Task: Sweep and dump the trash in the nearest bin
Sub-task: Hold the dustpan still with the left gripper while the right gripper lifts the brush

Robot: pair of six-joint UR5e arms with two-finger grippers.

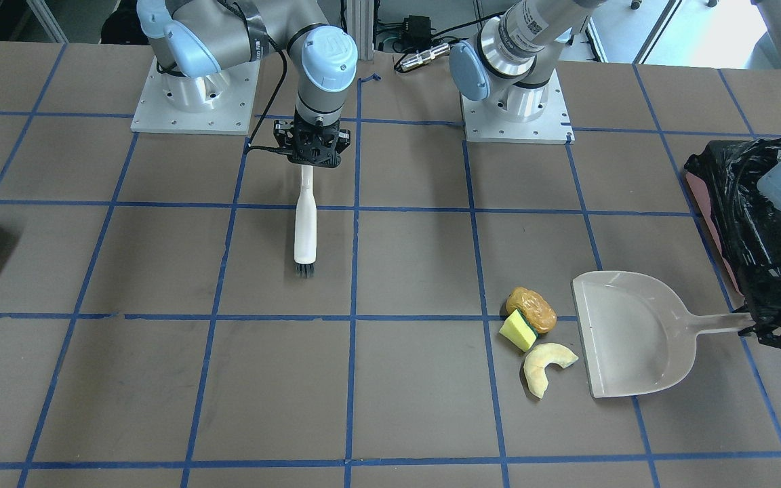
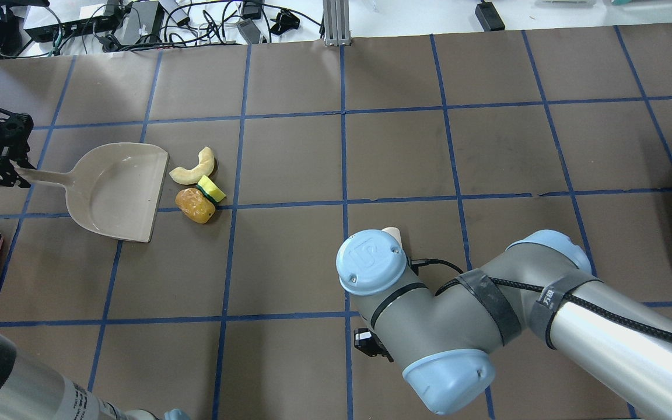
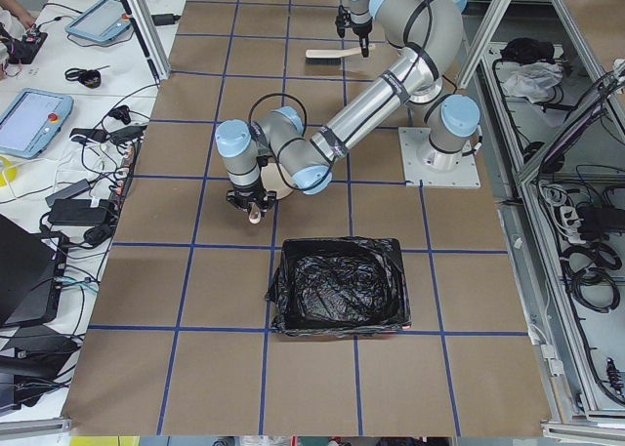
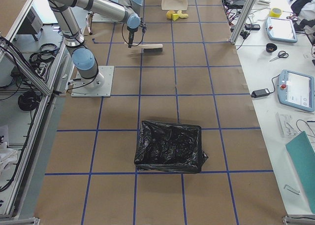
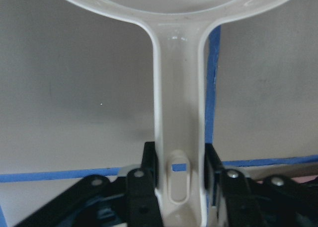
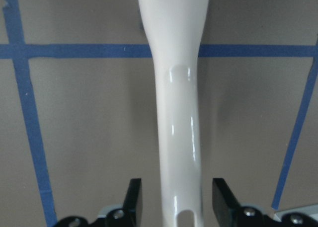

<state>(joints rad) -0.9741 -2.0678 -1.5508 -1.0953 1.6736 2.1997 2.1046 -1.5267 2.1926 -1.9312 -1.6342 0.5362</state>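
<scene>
The left pincer (image 5: 181,170) is closed tight on the end of the handle of a white dustpan (image 1: 628,332), its fingers pressed against both sides. The dustpan is tilted, its handle end held up off the worktop (image 1: 397,271), its open lip facing the trash.

The three pieces lie bunched just beside that lip. The brown-orange bread lump (image 1: 531,308) touches the yellow-and-green sponge (image 1: 518,331). The pale yellow crescent (image 1: 545,366) lies next to them, one tip almost at the dustpan's edge. None of the pieces is in the dustpan.

The pink bin (image 1: 697,188), lined with a crinkled black bag, stands close behind the left pincer at the worktop's end.

The right pincer (image 6: 178,197) straddles the handle of a white brush (image 1: 305,227) with dark bristles. Its fingers are spread, with a gap showing on each side of the handle. The brush is well apart from the trash, bristles pointing away from the robot.
</scene>
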